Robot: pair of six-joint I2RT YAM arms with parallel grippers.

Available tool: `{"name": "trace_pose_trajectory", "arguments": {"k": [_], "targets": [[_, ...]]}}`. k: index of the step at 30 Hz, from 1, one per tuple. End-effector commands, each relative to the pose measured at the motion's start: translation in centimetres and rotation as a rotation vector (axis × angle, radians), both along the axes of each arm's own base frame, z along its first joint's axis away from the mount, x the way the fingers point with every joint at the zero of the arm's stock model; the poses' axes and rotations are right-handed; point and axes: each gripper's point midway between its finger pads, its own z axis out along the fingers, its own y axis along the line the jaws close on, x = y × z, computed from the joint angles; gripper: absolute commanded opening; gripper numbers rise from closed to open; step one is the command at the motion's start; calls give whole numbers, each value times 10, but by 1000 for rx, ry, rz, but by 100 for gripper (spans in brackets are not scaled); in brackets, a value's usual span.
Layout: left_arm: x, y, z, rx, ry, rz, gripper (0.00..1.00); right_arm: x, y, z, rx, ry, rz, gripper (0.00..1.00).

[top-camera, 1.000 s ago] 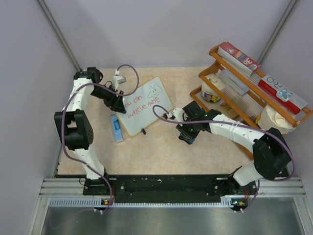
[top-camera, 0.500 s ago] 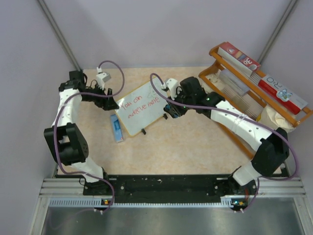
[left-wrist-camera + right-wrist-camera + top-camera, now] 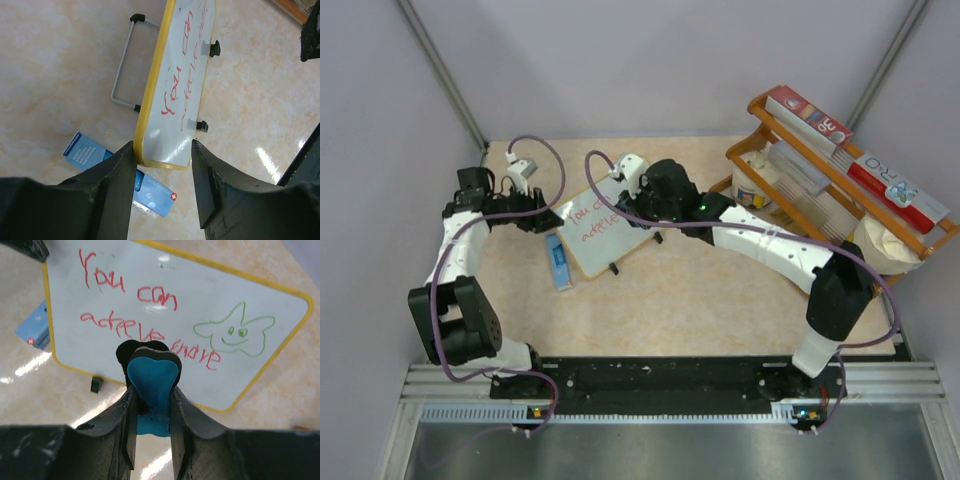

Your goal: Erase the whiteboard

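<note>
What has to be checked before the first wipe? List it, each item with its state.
1. Eraser clamped in right gripper: ok.
2. Left gripper astride the whiteboard at its end: ok.
3. Left gripper's hold on it firm: cannot tell.
4. Eraser touching the board face: not yet.
5. Board clean: not ok; red writing and green star are on it.
6. Blue box off the board face: ok, it lies beside the frame.

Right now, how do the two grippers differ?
The left gripper straddles one end of the whiteboard, grip unclear; the right gripper is shut on the blue eraser. The left gripper sits at the board's edge, the right gripper faces its writing. Both are at the whiteboard.
</note>
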Motion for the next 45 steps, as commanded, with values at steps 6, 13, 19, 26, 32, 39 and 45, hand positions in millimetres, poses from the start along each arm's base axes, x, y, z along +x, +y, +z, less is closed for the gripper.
{"name": "trace_pose_trajectory", "arguments": {"k": [6,13,19,26,32,39,45], "targets": [[10,-4,12,-62,-82,7,37,22,60,52,165,-131,-38,0],[10,-3,10,-61,-79,2,27,22,73,42,173,-121,-47,0],[12,-3,6,-66,-71,-6,6,12,90,31,178,-112,-20,0],[10,-5,5,-68,-74,-22,0,4,111,21,194,-104,21,0],[9,-6,6,-79,-71,-37,0,-2,126,16,196,-120,40,0],[6,-5,2,-59,-60,-48,0,0,138,13,185,-152,49,0],[5,-6,2,-60,-46,-60,0,6,142,8,180,-191,42,0]]}}
